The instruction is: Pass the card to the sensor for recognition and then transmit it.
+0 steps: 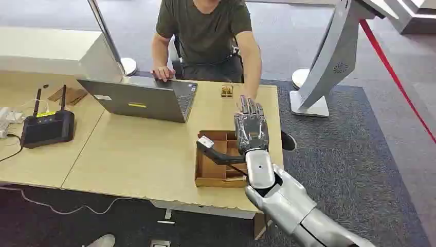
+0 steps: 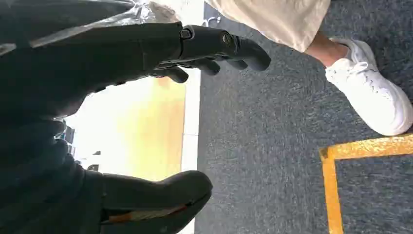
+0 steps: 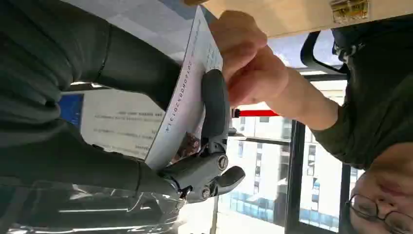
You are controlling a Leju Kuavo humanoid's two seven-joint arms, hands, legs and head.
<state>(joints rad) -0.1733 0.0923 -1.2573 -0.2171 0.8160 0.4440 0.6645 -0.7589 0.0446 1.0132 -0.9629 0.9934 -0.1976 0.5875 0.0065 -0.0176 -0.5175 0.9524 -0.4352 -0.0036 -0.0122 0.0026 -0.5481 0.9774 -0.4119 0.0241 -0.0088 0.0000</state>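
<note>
— Fingers (image 3: 214, 105) of our right hand (image 1: 251, 126), centre frame, pinch the white printed card (image 3: 187, 97); a person's hand (image 3: 248, 61) grips its far edge.
— And our left hand (image 2: 146, 97)?
— Open, holding nothing, above grey carpet (image 2: 263, 161).

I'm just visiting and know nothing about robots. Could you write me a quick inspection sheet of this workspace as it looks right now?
Surface: pale wooden table.
Job's things: white printed card, held by the right hand; a person's hand grips its far edge.
Clutter: open grey laptop, brown cardboard divider box, small clear box with a gold-coloured object inside.
Hands: left hand holds nothing, hanging over blue carpet.
Cables: black two-antenna remote controller, thin wires on the table's left edge.
Surroundings: seated person, white kiosk stand.
</note>
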